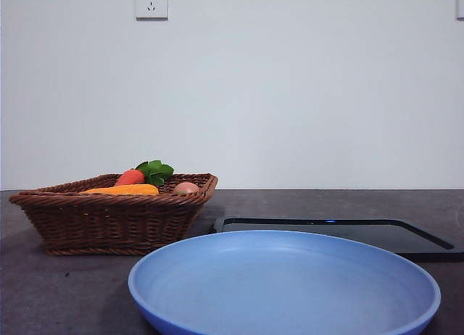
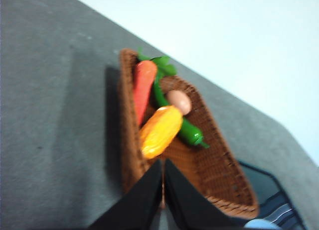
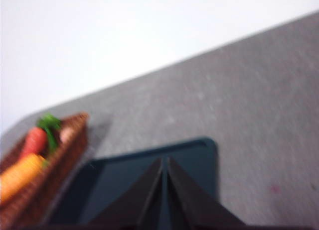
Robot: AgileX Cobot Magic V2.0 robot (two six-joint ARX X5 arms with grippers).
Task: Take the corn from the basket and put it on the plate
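Observation:
The orange-yellow corn (image 1: pixel 122 191) lies in the brown wicker basket (image 1: pixel 109 222) at the left of the table; the left wrist view shows the corn (image 2: pixel 160 132) beside a carrot and a green item. The light-blue plate (image 1: pixel 284 288) sits near the front, with nothing on it. My left gripper (image 2: pixel 163 163) is shut and is held well short of the basket and the corn, pointing nearly level towards them. My right gripper (image 3: pixel 165 161) is shut and points nearly level towards the black tray, not above it, away from the basket (image 3: pixel 45 190). Neither arm shows in the front view.
A red-orange carrot (image 1: pixel 130 178) with green leaves, a small pinkish-tan round item (image 1: pixel 186 188) and a green vegetable (image 2: pixel 189 133) share the basket. A flat black tray (image 1: pixel 341 233) lies behind the plate on the dark grey table. A white wall stands behind.

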